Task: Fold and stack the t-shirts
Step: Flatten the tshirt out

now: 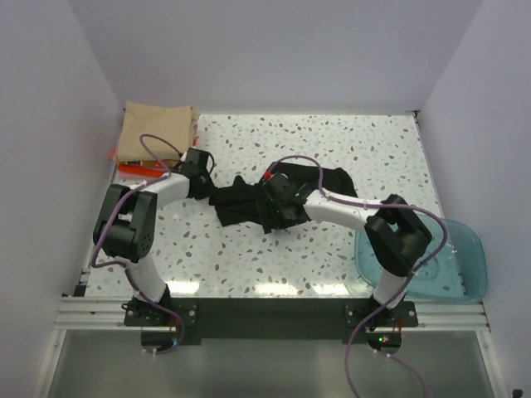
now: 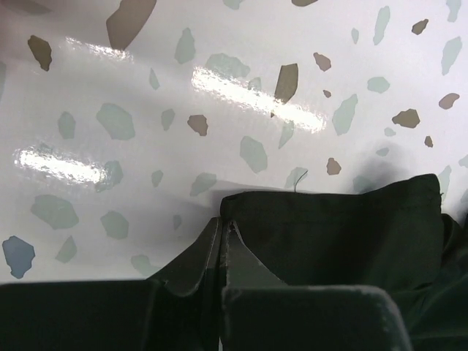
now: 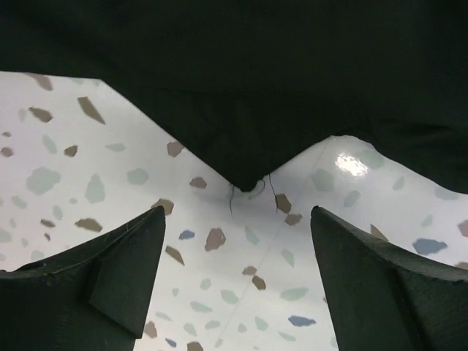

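A translucent teal bowl [image 1: 461, 249] is seen at the near right corner of the table [image 1: 373, 149]. Its left part is covered by the elbow of the right arm, so its contents cannot be fully judged. The black t-shirt [image 1: 236, 203] is spread crumpled at mid-table, its middle hidden under the right gripper [image 1: 280, 203]. In the right wrist view that claw's fingers [image 3: 117, 285] are held wide apart above the speckled surface, gripping nothing, while black cloth is draped across the top of the view. The left gripper [image 2: 223, 234] is pressed closed on the shirt's left edge, with a corner of cloth pinched. At the far left the tan t-shirt [image 1: 156, 128] is laid folded upon the red-orange t-shirt [image 1: 137, 168], of which only a thin strip is shown.
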You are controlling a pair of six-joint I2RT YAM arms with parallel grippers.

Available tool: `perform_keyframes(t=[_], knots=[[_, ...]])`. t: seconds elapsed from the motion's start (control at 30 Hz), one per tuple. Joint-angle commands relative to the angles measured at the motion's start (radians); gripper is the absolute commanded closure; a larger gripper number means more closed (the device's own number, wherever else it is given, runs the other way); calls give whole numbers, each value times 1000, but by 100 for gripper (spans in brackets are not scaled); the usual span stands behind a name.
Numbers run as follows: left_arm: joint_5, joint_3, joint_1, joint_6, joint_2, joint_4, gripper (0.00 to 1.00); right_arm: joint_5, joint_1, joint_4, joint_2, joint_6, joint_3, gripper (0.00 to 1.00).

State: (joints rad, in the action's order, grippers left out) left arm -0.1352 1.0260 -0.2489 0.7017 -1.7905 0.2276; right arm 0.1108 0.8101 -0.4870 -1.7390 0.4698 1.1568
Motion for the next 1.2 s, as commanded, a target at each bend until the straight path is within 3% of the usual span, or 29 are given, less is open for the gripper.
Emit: perform_keyframes(t=[0.0, 0.2, 0.33, 0.43, 0.47, 0.53, 0.77, 0.97, 1.17], knots=[[-6, -58, 0, -18, -1, 15, 100, 23, 15, 36, -69, 38, 60, 17], [-9, -119, 0, -18, 98, -8, 100, 67, 32, 79, -149, 66, 89, 35], [-12, -139, 0, -13, 137, -17, 100, 112, 41, 91, -162, 107, 71, 68], [-4, -153, 0, -11, 158, -36, 100, 139, 41, 107, -168, 122, 64, 77], [0, -153, 0, -11, 167, -36, 100, 148, 40, 102, -168, 127, 64, 88], [-9, -149, 0, -10, 180, -22, 100, 173, 40, 91, -131, 128, 46, 100], [-81, -138, 2, 16, 395, 41, 100, 368, 38, -96, 256, 86, -20, 100], [-167, -60, 3, 30, 612, 162, 100, 516, 14, -281, 597, 44, 40, 100], [-250, 86, 3, 7, 809, 222, 100, 633, -14, -367, 711, -22, 213, 100]])
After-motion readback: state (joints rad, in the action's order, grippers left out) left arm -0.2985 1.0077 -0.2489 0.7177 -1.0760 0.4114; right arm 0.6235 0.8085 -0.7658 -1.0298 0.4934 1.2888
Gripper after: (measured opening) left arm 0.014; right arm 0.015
